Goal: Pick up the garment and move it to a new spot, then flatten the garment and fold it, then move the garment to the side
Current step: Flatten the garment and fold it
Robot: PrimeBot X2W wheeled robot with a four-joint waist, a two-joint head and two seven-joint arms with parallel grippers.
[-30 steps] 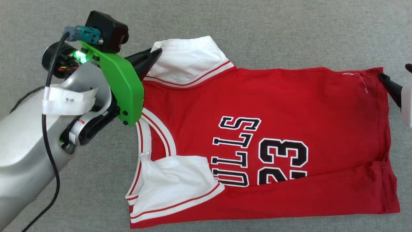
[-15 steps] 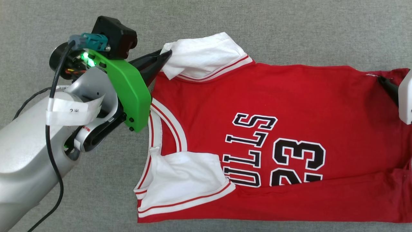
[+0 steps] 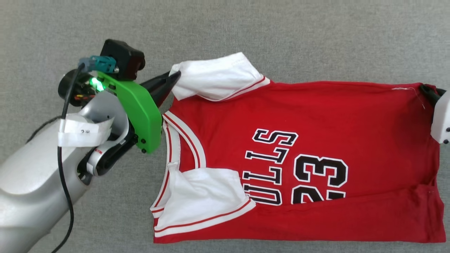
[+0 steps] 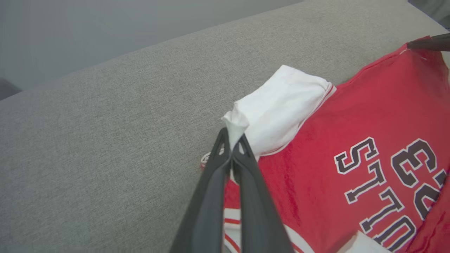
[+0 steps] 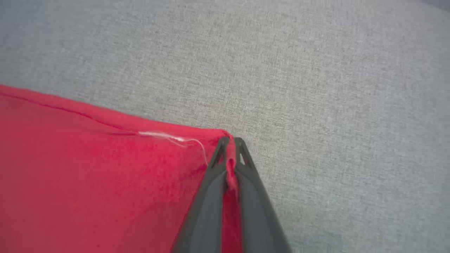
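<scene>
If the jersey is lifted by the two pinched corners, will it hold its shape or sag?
Probably sags: the jersey is thin cloth, already creased and folded over along its near edge. Likely light, since the left pincer holds a sleeve tip and the right pincer a hem corner.

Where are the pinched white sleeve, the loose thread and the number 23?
white sleeve (image 4: 284, 102), left wrist view, middle of its fabric.
loose thread (image 5: 161, 135), right wrist view, its thick white part.
number 23 (image 3: 321, 162), head view, the 3's black stroke.

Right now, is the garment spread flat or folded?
Partly folded: the garment has its near side turned over part of the lettering, the near white sleeve laid on the chest; the rest is spread.
</scene>
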